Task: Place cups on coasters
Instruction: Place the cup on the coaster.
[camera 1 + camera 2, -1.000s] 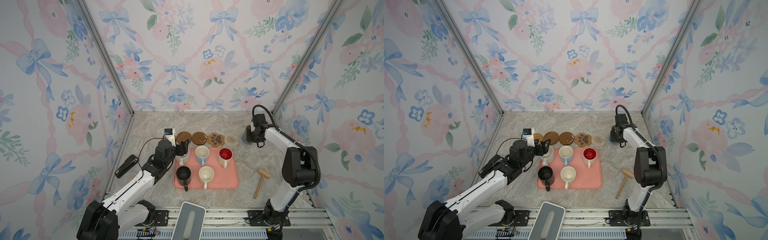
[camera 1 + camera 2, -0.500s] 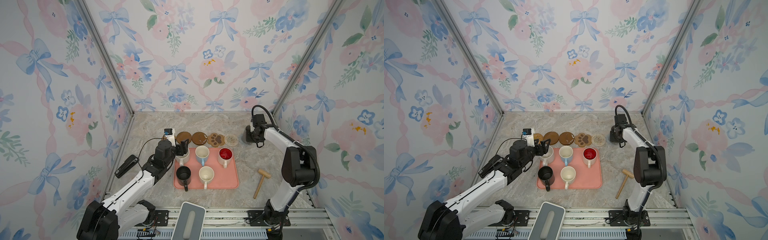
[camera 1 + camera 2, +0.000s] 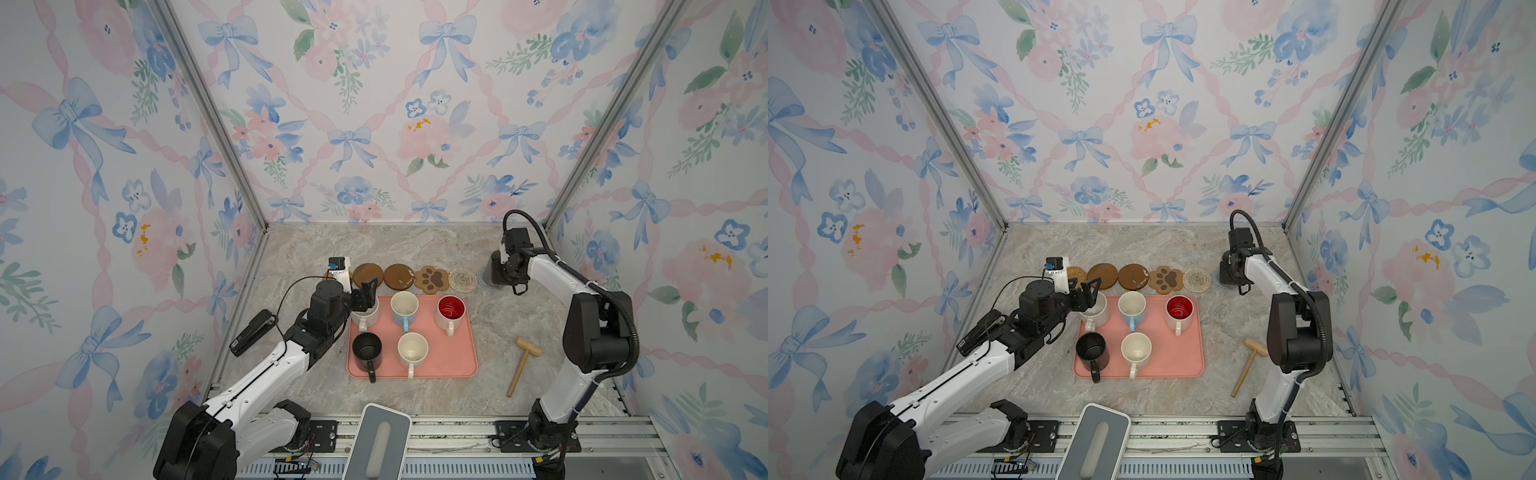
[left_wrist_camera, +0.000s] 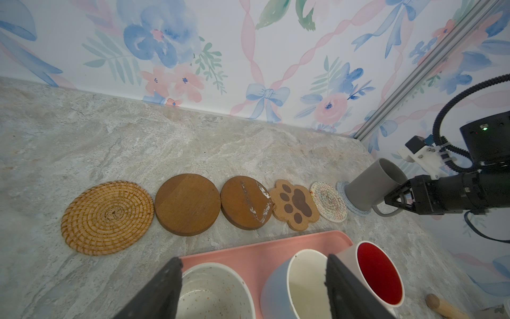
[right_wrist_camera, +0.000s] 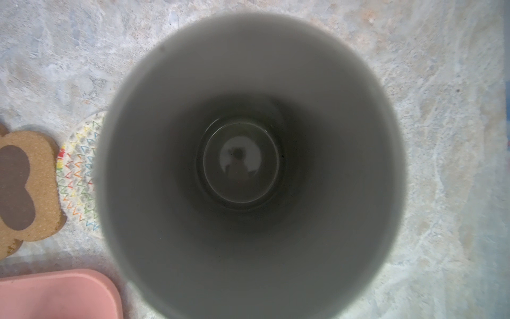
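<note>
**Item: cream mug** (image 3: pixel 368 319), speckled inside. It stands upright on the far-left corner of the pink tray (image 3: pixel 451 359), mouth up, handle turned to the near side.

**Relation to jaws:** The left gripper (image 4: pixel 251 266) hangs directly over it with its jaws wide apart and nothing between them. In the left wrist view the mug sits low in the gap, close to one finger. The other finger stands over the rim of the light-blue mug (image 4: pixel 296 287) next to it on the right. By my reading, the gap needs centring on the cream mug before closing, or it may catch the neighbour.

**Destination, judged:** the rattan coaster (image 4: pixel 107 216), bare, at the left end of the coaster row. It lies just beyond the tray's far edge, up and left of the mug. The left arm is much the nearer.

**Adjoining:**
- The next four coasters along are bare: two brown rounds (image 4: pixel 187 204), a paw-print coaster (image 4: pixel 295 204) and a cream woven coaster (image 4: pixel 328 201).
- A red-lined mug (image 3: pixel 451 309), a black mug (image 3: pixel 366 347) and a second cream mug (image 3: pixel 412 351) wait on the tray.

**Far right end:** The grey mug (image 4: pixel 368 187) is upright on the light-blue coaster (image 4: pixel 357 212). The right gripper (image 4: pixel 398 196) appears drawn narrow on the mug's handle.
</note>
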### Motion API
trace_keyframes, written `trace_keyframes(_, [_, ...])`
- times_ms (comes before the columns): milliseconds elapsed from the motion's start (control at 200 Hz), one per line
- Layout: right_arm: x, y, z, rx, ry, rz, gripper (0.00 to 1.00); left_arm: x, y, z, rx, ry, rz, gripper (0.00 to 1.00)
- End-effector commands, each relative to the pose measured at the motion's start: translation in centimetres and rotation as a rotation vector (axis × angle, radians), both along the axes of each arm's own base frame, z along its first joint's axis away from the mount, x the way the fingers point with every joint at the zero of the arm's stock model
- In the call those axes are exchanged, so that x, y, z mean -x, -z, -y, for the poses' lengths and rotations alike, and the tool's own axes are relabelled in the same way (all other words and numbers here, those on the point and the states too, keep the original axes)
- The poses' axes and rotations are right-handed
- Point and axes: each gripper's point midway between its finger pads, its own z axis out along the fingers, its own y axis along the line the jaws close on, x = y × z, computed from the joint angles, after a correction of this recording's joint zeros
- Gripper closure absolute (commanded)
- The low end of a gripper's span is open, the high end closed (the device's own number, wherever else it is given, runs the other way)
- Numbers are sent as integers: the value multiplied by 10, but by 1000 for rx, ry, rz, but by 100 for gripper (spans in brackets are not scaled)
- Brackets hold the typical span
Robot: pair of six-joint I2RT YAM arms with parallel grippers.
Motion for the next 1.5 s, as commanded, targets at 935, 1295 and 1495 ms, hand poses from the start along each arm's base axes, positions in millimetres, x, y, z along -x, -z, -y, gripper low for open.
trace_keyframes(935, [25,-64,0,50,45,154,48,10,-8,-5,-18,5,21,22])
trace_keyframes(1295, [75,-155,-40,30,31,425,44,25,-6,-1,-88,60,-94,27])
trace_keyframes(1495, [92,-181,-92,-87,-8,563,42,41,-15,-11,-96,31,-142,30])
